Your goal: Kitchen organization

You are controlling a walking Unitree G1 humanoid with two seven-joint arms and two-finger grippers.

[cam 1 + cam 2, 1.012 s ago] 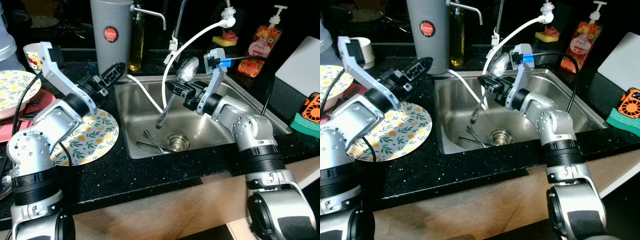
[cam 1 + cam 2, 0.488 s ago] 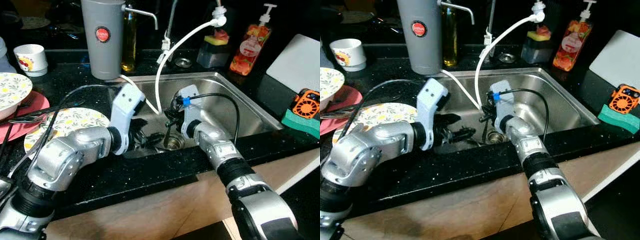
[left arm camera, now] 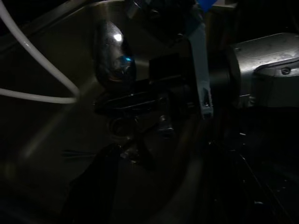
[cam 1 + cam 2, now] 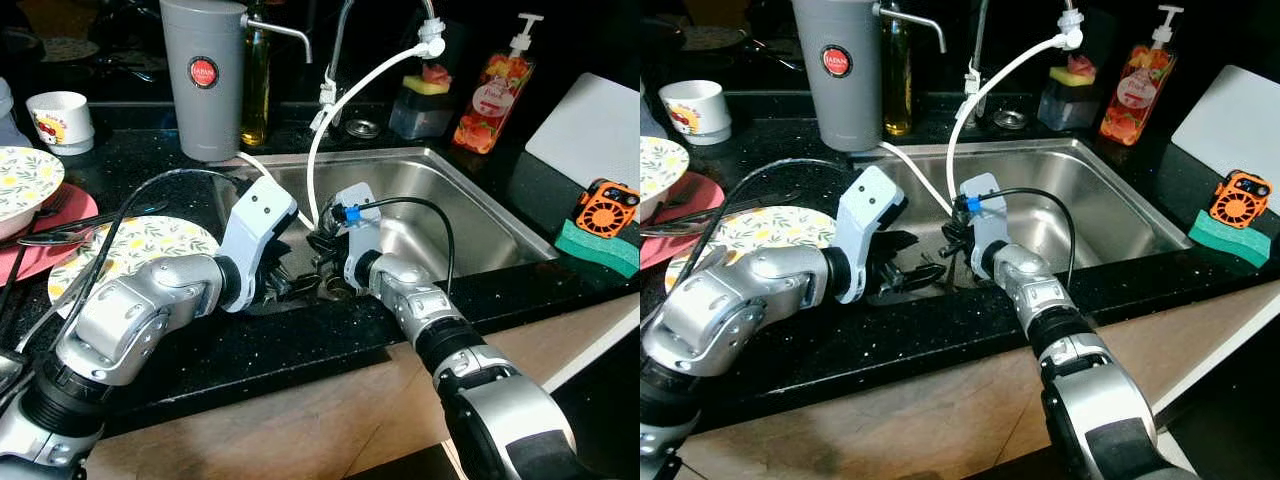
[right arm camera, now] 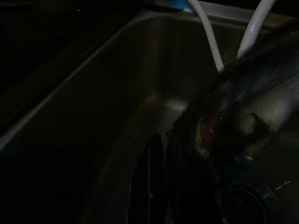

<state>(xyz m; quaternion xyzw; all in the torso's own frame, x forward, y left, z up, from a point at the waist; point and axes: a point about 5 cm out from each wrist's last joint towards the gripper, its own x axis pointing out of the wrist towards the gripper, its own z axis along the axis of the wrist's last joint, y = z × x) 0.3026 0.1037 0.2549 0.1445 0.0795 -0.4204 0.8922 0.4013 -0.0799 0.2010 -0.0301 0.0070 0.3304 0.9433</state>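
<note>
Desk (image 4: 300, 350): black speckled stone, carrying all items. Sink (image 4: 470, 205): steel basin, centre; both arms have come down into it within the last second, where a second ago they stood raised over it. White board (image 4: 590, 125): far right. Grey jug (image 4: 203, 75): far left of the tap. Leaf-print plate (image 4: 150, 240): left of the sink, a second patterned plate (image 4: 25, 180) farther left on a pink one. White hose (image 4: 350, 95): arcs from the tap into the basin. Soap bottle (image 4: 490, 85): far right edge of the sink. Cup (image 4: 60, 118): far left. Orange gadget (image 4: 605, 208): on a green pad, right. Spoon (image 3: 113, 58): the task's thing, large and steel, gripped at its handle by the right tool (image 3: 135, 100) low in the basin near the drain; a second ago it was held high, bowl up. Left tool (image 4: 908, 275): fingers parted, holding nothing, low at the basin's left near side, just beside the right tool. Forks: on the pink plate, far left. Judgement: the lowering suggests the spoon is being set down or passed across inside the sink.
</note>
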